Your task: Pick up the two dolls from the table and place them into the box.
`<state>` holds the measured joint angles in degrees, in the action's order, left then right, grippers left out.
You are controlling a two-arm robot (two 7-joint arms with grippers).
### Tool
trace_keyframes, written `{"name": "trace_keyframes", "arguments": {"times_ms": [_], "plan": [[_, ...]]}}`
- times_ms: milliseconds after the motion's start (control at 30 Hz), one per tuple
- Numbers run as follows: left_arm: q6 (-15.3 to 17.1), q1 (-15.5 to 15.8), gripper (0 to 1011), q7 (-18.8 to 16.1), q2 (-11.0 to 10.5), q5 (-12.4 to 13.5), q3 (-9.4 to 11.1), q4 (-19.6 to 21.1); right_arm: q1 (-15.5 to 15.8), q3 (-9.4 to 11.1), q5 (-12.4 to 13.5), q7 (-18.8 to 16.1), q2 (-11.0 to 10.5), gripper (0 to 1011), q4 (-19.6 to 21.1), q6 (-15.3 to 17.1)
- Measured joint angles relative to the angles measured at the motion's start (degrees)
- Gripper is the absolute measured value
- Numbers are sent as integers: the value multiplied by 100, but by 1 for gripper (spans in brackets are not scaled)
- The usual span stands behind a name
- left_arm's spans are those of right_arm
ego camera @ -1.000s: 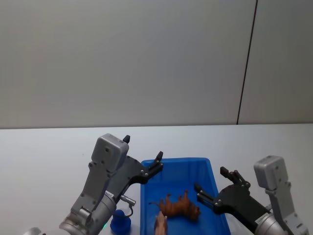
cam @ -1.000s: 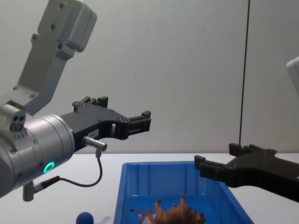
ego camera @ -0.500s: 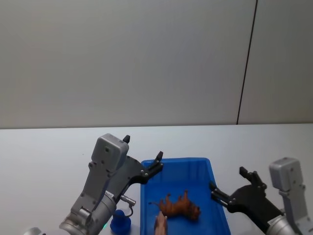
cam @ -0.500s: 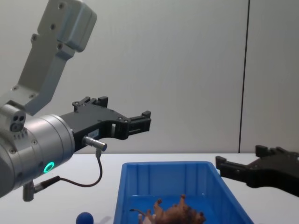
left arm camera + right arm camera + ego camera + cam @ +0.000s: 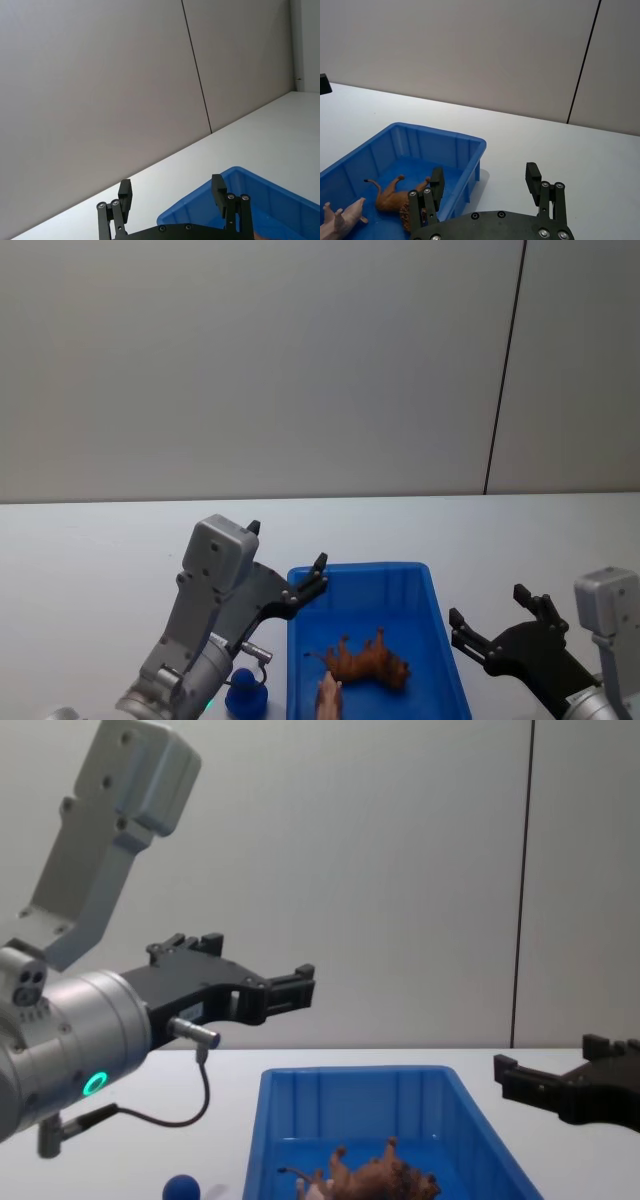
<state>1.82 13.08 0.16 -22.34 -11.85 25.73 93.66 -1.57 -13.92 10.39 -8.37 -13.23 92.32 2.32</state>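
Right end effector [image 5: 487, 607] retreated from bright blue plastic box [image 5: 370, 568], spread | left end effector [image 5: 286, 544] spread | shaggy reddish-brown doll [image 5: 368, 665], pale pink doll [image 5: 328, 698] lay boxed | you could park both arms.

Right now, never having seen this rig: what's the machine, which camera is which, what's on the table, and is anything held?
It is a two-armed robot with a black two-fingered gripper on each arm. There are four cameras: one on its head looking down, one on its chest looking across the table, and one on each wrist looking out past that arm's fingers.

On the white table stands a blue box. Both dolls lie inside it: a reddish-brown shaggy one on its side, and a pale pink one at the near end. A small blue object with a round knob on a wider base sits on the table left of the box.

The left gripper hangs open near the box's far left corner. The right gripper hangs open over the table to the right of the box. Neither holds anything.
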Motion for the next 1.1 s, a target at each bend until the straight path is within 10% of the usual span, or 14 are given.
{"name": "trace_keyframes", "arguments": {"times_ms": [567, 1100], "plan": [[676, -331, 1001, -169, -421, -482, -251, 309, 63, 26, 42, 113, -33, 1001, 48, -12], [1193, -504, 1001, 362, -749, -885, -441, 187, 76, 34, 53, 136, -41, 1001, 60, -16]]}}
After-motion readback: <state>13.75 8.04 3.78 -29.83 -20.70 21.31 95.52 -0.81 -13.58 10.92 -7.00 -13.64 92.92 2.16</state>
